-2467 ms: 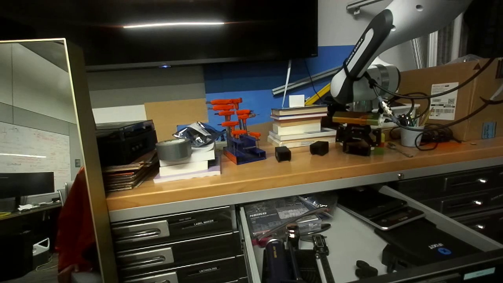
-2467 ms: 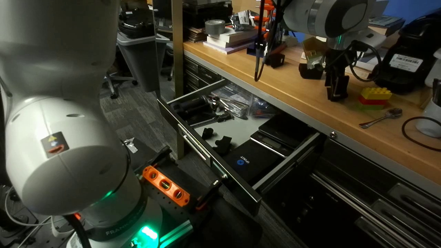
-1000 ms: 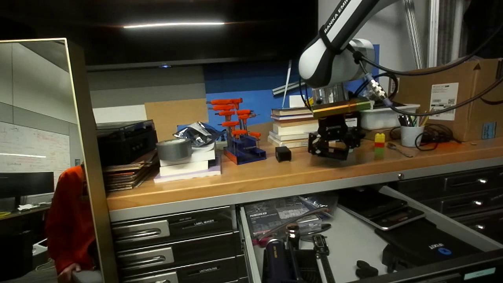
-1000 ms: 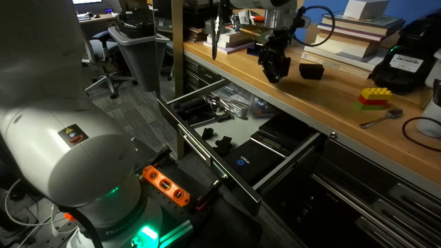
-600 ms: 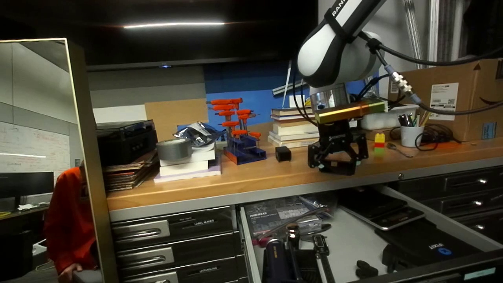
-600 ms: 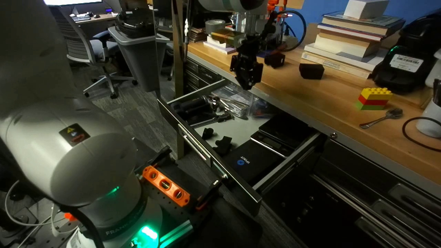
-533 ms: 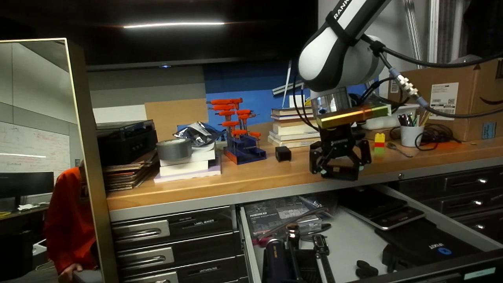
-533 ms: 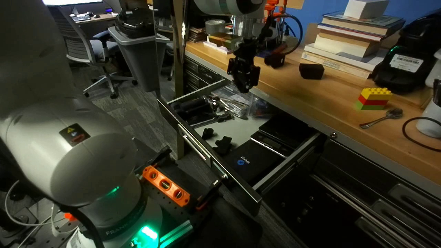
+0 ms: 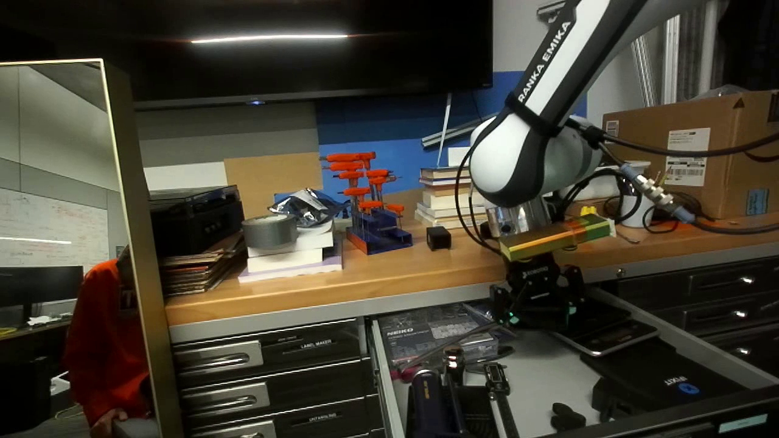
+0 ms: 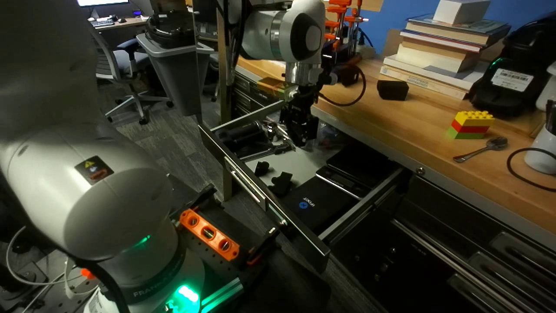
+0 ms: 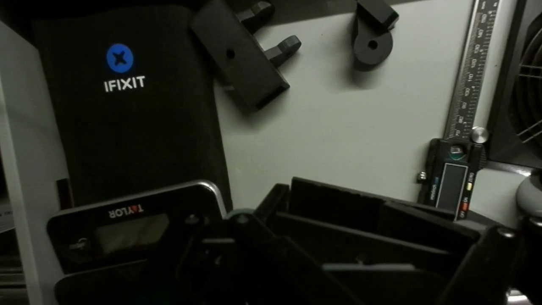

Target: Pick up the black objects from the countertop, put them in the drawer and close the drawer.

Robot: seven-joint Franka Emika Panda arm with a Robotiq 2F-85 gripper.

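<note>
My gripper [image 9: 539, 313] hangs over the rear part of the pulled-out drawer [image 10: 299, 228], pointing down. Between its fingers, in the wrist view, a dark boxy piece, one of the black objects [image 11: 330, 199], is gripped; its lower side is hidden. Two more black objects, a bracket-like one [image 11: 241, 55] and a small rounded one [image 11: 374, 40], lie on the pale drawer floor. On the wooden countertop [image 9: 389, 274] stands a black block [image 9: 438, 238]. A further black block [image 10: 392, 90] shows near the books in an exterior view. How high the fingertips are above the drawer floor I cannot tell.
Inside the drawer are a kitchen scale [image 10: 341, 180], an IFIXIT case [image 10: 304, 202], a digital caliper [image 11: 455, 182] and a black flashlight-like tool [image 9: 429, 401]. On the countertop stand a red-handled hex key rack [image 9: 377, 228], stacked books [image 10: 438, 56], toy bricks [image 10: 471, 124] and a spoon [image 10: 482, 148].
My gripper has moved from the countertop beside the toy bricks, across past the front edge, then down over the drawer, with the black object in its grip. The other black objects have stayed put.
</note>
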